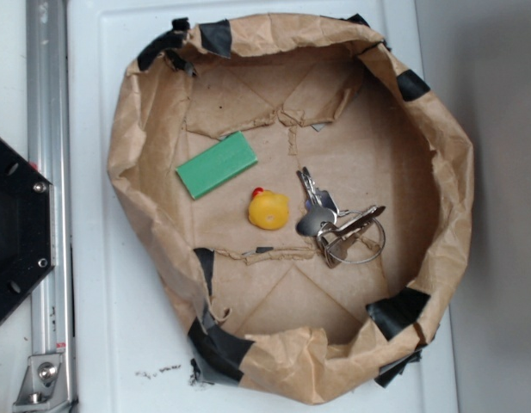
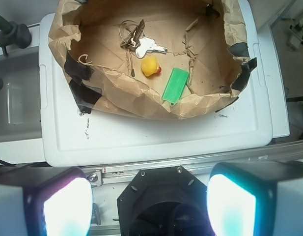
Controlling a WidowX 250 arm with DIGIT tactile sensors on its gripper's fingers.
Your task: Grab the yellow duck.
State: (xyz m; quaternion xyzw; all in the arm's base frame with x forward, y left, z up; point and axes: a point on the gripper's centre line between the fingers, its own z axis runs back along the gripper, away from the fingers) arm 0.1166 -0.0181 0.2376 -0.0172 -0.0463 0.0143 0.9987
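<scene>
The yellow duck (image 1: 268, 209) (image 2: 150, 66), a small rounded toy with a red beak, sits on the floor of a brown paper basin (image 1: 136, 163) (image 2: 126, 93), near its middle. My gripper (image 2: 149, 206) is open, its two glowing pads far apart at the bottom of the wrist view, with nothing between them. It hovers high over the black robot base (image 2: 156, 206), well short of the basin. The gripper does not show in the exterior view.
A flat green block (image 1: 217, 164) (image 2: 174, 85) lies beside the duck, and a bunch of silver keys (image 1: 338, 225) (image 2: 141, 42) on its other side. The basin's crumpled walls, patched with black tape (image 1: 222, 348), stand on a white lid (image 2: 156, 137). An aluminium rail (image 1: 48, 129) borders it.
</scene>
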